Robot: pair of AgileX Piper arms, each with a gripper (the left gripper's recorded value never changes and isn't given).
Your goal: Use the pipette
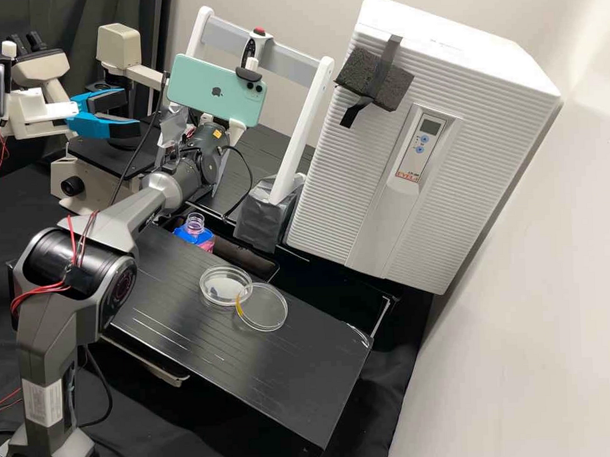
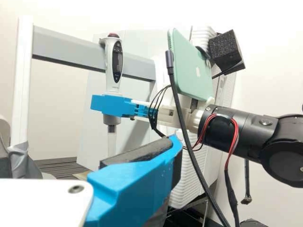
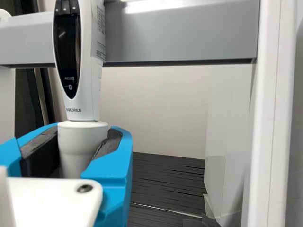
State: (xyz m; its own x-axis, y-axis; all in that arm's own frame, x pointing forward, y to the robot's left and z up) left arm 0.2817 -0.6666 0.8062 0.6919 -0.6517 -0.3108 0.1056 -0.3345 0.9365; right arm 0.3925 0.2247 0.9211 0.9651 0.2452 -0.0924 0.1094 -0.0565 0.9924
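Clamping upright pipette [image 3: 78, 71], right gripper [image 3: 75, 144]

- Pipette [image 2: 113, 56]: slim white-grey body with a dark front panel and a red button on top.
- It stands upright, tip down, its lower neck clamped between the blue fingers of the right gripper [image 2: 112, 106], just in front of a grey crossbar [image 2: 61, 47].

In the high view the phone [image 1: 215, 89] hides most of the pipette [image 1: 251, 49]; its lower end sticks out below the right hand's fingers.
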